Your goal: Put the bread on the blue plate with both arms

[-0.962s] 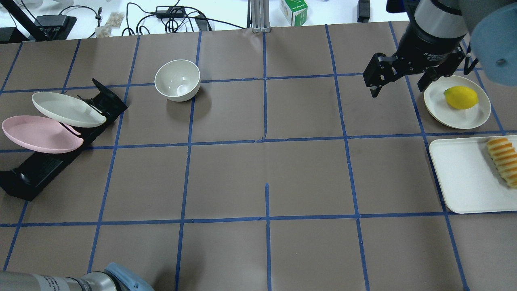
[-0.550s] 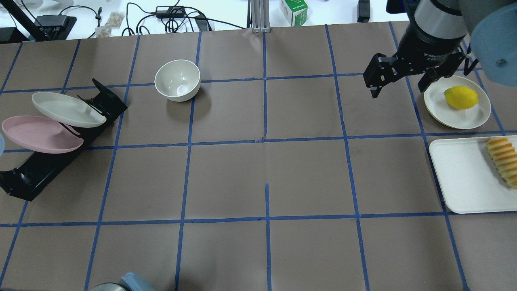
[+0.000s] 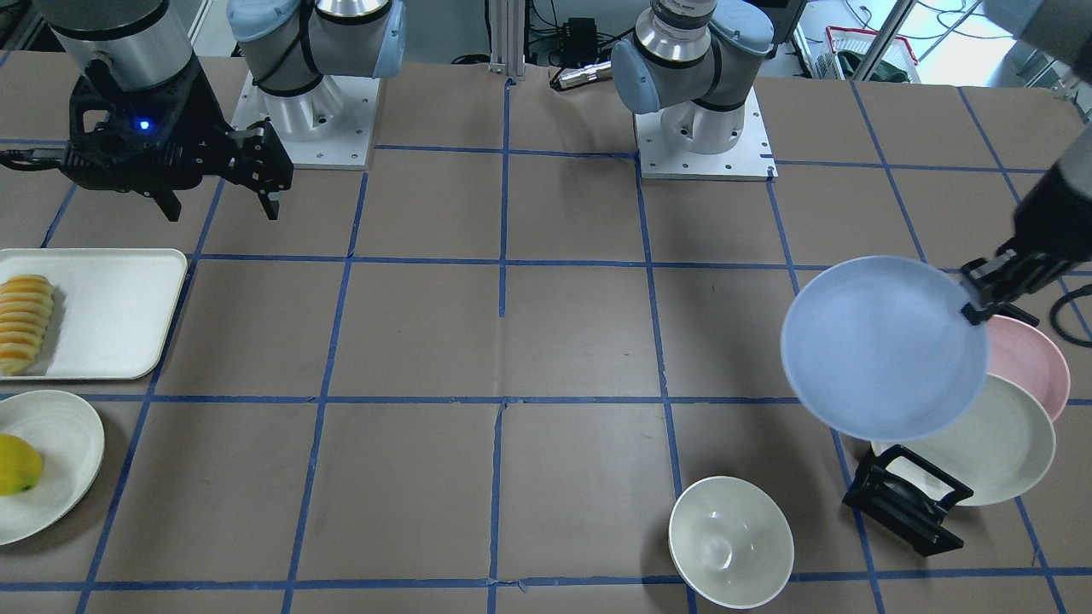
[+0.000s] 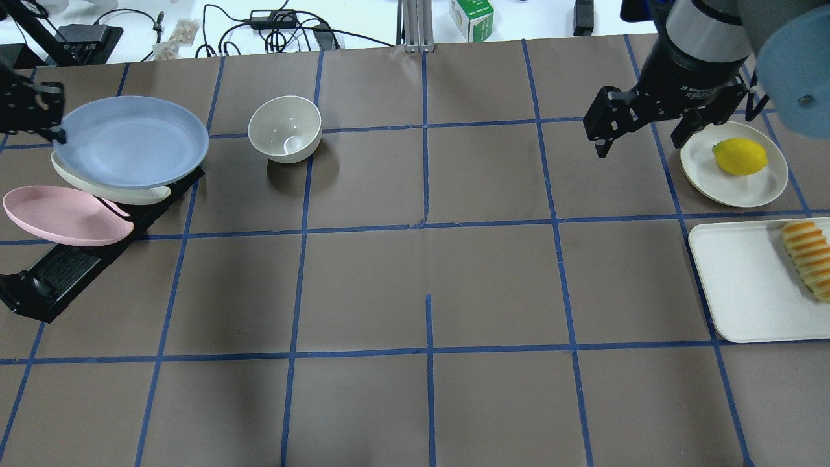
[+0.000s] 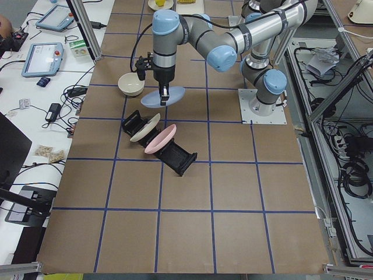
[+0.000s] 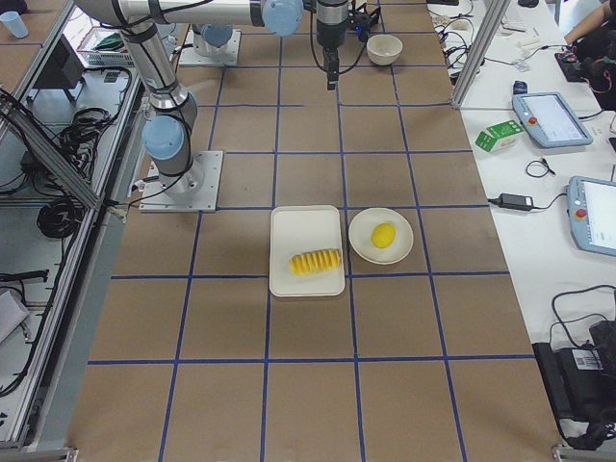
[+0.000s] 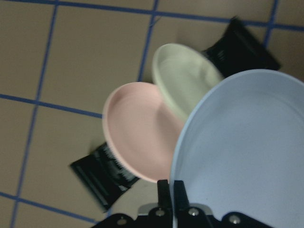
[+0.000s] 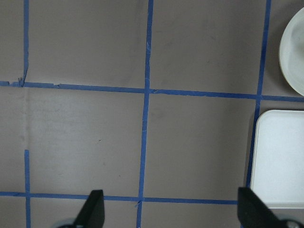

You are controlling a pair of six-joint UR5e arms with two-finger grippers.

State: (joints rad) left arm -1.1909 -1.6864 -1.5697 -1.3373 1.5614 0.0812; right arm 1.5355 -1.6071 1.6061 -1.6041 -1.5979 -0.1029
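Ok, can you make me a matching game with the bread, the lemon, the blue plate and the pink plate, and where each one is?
Things:
1. bread
2. lemon
3. blue plate
4. pink plate

Places:
A. leaning in the black rack
B. on the white tray
C. held up by the left gripper
D. on the round white plate

Pairs: 1-B, 2-D, 3-C, 4-A
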